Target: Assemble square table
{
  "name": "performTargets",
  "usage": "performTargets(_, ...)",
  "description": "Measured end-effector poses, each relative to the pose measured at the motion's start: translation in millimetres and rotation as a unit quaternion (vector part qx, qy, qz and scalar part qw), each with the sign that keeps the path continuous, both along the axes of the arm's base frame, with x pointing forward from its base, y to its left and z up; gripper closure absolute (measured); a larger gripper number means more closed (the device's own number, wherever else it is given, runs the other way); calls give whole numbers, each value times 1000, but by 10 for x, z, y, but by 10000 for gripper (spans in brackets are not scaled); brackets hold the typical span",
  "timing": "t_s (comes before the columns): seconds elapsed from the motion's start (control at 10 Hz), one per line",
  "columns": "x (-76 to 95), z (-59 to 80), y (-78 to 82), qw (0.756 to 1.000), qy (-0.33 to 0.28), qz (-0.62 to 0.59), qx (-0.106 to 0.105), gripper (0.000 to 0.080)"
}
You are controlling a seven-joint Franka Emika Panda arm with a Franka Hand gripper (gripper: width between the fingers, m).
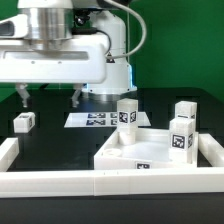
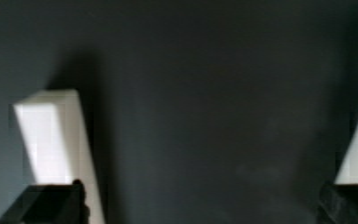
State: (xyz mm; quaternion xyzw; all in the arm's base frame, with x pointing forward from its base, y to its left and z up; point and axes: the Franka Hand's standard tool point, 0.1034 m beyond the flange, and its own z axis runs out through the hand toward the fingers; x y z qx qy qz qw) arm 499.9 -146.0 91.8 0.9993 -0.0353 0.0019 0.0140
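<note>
The claw (image 1: 48,97) hangs released and empty above the dark tabletop (image 1: 60,138), while the square slab (image 1: 150,152) lies against the corner rails (image 1: 60,180), likely for bracing.

Below gripper (image 1: 48,97): bare dark table (image 1: 55,135), open passage.
Beside it: lone leg (image 1: 24,122), near.
Farther off: slab (image 1: 150,152) with upright legs (image 1: 127,113) blocks.
Edges: border rails (image 1: 50,182) wall the table.

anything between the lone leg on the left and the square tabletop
In the exterior view, only bare black table lies between the lone leg and the square tabletop; the marker board sits further back.
</note>
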Motion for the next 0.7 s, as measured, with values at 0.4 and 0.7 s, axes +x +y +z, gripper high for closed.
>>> performTargets(0.4,-58,13,-297,1000,1,-12,-7,150)
performTargets(0.7,-226,-80,-582,1000,4,-3,-19,150)
